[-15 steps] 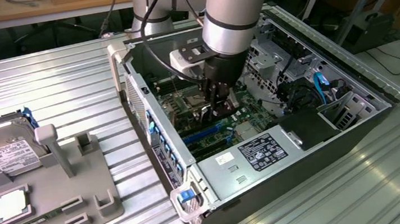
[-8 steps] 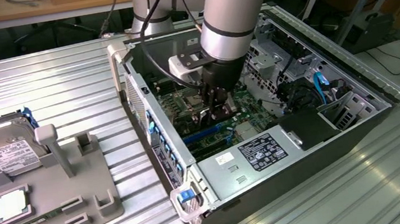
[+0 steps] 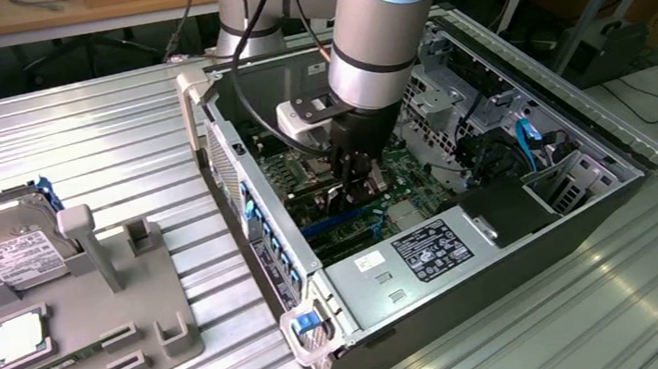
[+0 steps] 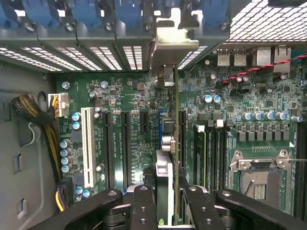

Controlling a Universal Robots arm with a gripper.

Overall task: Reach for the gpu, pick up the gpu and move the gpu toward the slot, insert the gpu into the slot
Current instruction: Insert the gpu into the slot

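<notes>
Exterior view: the arm reaches down into the open computer case point(image 3: 559, 242), which lies on its side on the ribbed metal table point(image 3: 75, 139). The gripper point(image 3: 357, 177) stands low over the green motherboard point(image 3: 411, 196), just above the blue slot point(image 3: 347, 231). A dark edge-on card sits between the fingers; the gpu is judged to be this card. Beside the case, toward the exterior view's left, a grey fixture tray point(image 3: 132, 305) carries a hard drive point(image 3: 7, 242) and a processor chip point(image 3: 18, 336).

Wrist view: the fingers point(image 4: 144, 206) are partly closed on the gpu point(image 4: 165, 143), seen edge-on with its silver bracket point(image 4: 169, 48) up against the rear expansion openings of the case. The card stands upright over the motherboard, lined up along its connector row, beside the white card slot point(image 4: 88, 146).

Progress: reaching, pick-up and transfer appear complete. Whether the card edge is fully seated cannot be told; the grip is not yet released
</notes>
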